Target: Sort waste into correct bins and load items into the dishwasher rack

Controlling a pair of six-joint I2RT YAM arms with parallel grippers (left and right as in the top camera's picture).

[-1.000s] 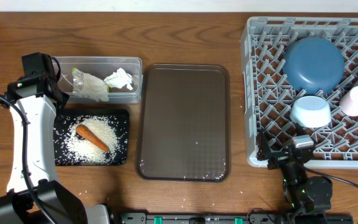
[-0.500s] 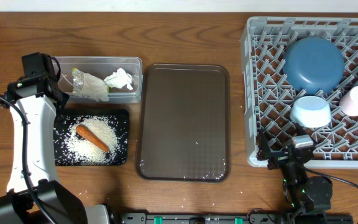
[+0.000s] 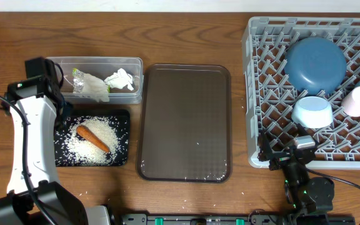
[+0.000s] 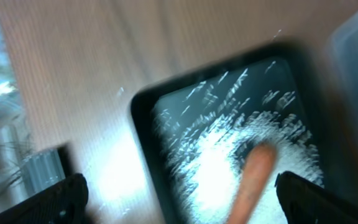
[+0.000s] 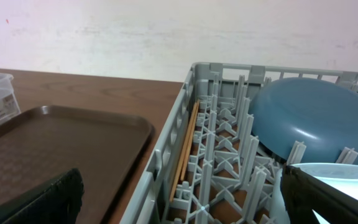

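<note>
Overhead, the large square grey plastic dishwasher rack at the right holds 3 items: a large dark-blue bowl, a small light-blue bowl and a small pink cup. In the right wrist view, thin wooden chopsticks lie along its left wall. At the left, a clear rectangular plastic tub contains a crumpled white tissue and a crumpled green-yellow-white wrapper. Just in front of it, a shallow black rectangular tray carries loose white rice grains with a small orange carrot on them. A large brown serving tray lies between. The left gripper hangs over the black tray, jaws spread wide, grasping nothing. The right gripper sits by the rack's near-left corner, likewise spread and grasping nothing.
</note>
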